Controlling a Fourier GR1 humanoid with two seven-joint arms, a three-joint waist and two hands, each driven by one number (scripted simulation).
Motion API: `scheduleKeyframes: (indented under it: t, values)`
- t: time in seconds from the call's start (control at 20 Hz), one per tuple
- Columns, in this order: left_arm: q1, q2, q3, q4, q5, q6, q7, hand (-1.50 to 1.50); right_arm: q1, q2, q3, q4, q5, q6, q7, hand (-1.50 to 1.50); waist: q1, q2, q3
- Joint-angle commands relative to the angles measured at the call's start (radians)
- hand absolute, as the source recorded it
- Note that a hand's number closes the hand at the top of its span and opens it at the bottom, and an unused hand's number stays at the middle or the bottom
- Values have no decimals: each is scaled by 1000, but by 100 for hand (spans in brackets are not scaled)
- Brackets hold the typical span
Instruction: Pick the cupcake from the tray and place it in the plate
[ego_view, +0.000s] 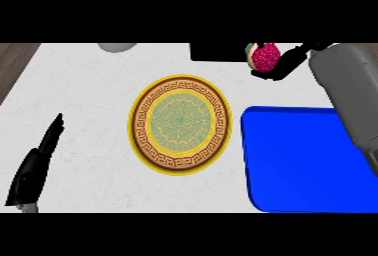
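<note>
Left hand (33, 165) sits at the lower-left edge of the counter (88, 100), fingers straight and pointing up, holding nothing, well apart from everything; just resting. A grey rounded object (117, 47) pokes in at the top edge, can't tell what it is. Plate (181, 124), yellow rim with a patterned centre, lies mid-counter with nothing on it. Just beside it on the right is the blue tray (295, 165), and no cupcake shows on its visible surface. The cupcake (265, 56), pink-topped, is up near the top edge, above the gap between plate and tray, with the right hand (284, 62) curled round it from the right side, grey forearm running down over the tray's right part. A dark block (218, 51) sits just left of the cupcake at the top edge. Risks as I read them: the fingers cover only the edges of the cupcake, but I can't tell how it's seated in the grasp; if it's only caught at the side it could tip or slide out on the way over. The cupcake is well off from the plate centre, so letting go early would land it on the counter or the rim. Coming across low could clip the dark block. Plate is flat with a shallow rim, so a tilted set-down could roll the cupcake off.
</note>
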Motion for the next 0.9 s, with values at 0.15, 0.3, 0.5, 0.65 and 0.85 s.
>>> scheduleKeyframes:
  t: [0.15,0.3,0.5,0.65,0.85]
  values:
    - [-48,-2,10,7,-6,-9,44,0,-53,184,31,-33,20,20,185,150,-15,-3,0]
    - [-17,-8,26,56,-11,-3,-25,0,-7,253,72,-132,39,23,288,150,-24,-6,-1]
    - [-7,11,45,25,18,-40,-9,0,-25,326,141,-90,115,19,323,150,-13,-4,0]
    - [8,1,48,13,4,-23,-6,0,61,403,190,-104,161,-34,354,150,-18,-4,0]
    - [-2,-14,37,39,-12,-30,-36,0,35,413,217,-52,155,-32,370,150,-10,-2,0]
